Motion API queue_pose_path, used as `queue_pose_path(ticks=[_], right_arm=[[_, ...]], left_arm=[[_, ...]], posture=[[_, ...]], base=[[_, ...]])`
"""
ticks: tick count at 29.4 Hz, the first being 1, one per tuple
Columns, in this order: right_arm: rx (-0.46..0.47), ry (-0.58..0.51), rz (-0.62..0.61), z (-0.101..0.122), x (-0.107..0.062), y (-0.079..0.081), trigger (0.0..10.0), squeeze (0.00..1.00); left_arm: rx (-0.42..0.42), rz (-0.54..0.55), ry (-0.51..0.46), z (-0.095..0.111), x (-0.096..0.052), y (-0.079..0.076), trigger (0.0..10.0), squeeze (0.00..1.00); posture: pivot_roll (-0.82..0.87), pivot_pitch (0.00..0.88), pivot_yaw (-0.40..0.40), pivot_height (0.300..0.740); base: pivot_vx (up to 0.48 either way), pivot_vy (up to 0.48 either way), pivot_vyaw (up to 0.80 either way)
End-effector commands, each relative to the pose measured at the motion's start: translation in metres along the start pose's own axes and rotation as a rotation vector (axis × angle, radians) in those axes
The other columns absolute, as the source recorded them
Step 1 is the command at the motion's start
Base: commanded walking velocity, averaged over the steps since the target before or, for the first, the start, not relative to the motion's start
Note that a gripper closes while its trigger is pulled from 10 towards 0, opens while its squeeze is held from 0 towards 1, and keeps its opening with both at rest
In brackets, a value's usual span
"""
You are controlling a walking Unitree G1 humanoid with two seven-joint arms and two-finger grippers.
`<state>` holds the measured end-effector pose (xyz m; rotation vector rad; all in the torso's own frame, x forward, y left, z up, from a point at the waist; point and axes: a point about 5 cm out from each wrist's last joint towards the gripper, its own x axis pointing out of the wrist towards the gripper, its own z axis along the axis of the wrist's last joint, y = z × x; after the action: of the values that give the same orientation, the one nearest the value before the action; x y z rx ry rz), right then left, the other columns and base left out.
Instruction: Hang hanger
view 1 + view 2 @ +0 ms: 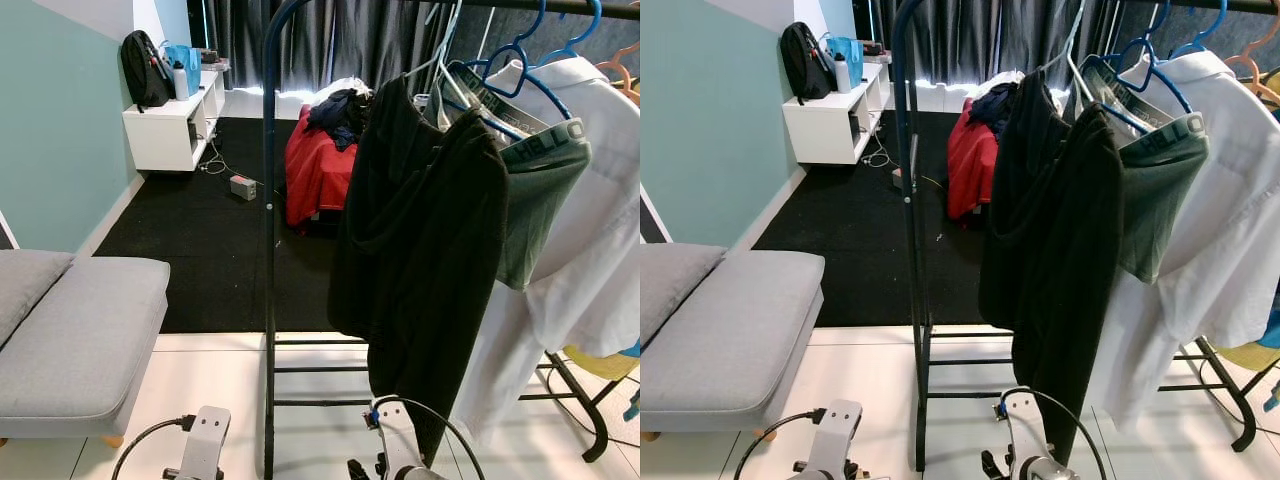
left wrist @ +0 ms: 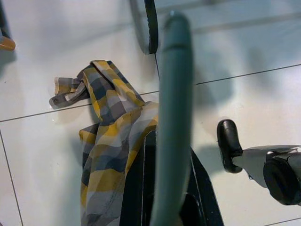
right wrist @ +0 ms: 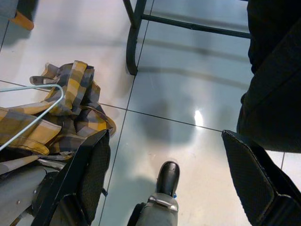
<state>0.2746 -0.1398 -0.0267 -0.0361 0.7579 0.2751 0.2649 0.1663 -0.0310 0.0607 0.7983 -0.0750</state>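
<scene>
My left gripper is low over the white floor, shut on a pale green hanger that carries a yellow-and-grey plaid shirt. In the right wrist view the same hanger and plaid shirt hang beside my right gripper, which is open wide with nothing between its fingers. The dark clothes rack stands straight ahead. Its top rail holds a black garment, green shorts and a white shirt on blue hangers.
A grey sofa stands at the left. Behind the rack a black rug holds a red clothes pile, with a white cabinet at the far left. The rack's base bars and foot are near my foot.
</scene>
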Motion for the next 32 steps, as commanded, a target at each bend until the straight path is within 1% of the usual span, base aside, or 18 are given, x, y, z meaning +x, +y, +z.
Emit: queue_pose_path(ticks=[1, 16, 32], right_arm=[[0.015, 0.027, -0.005, -0.0071, -0.0009, -0.0016, 10.0, 0.00], [0.016, 0.021, -0.013, -0.0046, -0.0011, -0.0040, 10.0, 0.00], [0.017, 0.023, -0.012, -0.0050, -0.0016, -0.0057, 10.0, 0.00]], left_arm=[[-0.013, -0.002, 0.028, -0.0056, 0.0001, 0.0008, 10.0, 0.00], [-0.008, 0.000, 0.021, -0.0022, 0.0007, -0.0007, 10.0, 0.00], [-0.020, -0.003, 0.027, -0.0029, 0.0009, -0.0023, 10.0, 0.00]], posture=[[0.07, 0.079, -0.033, 0.740], [0.07, 0.090, -0.028, 0.740], [0.07, 0.094, -0.035, 0.740]], base=[[0.000, 0.000, 0.00], [0.000, 0.000, 0.00], [0.000, 0.000, 0.00]])
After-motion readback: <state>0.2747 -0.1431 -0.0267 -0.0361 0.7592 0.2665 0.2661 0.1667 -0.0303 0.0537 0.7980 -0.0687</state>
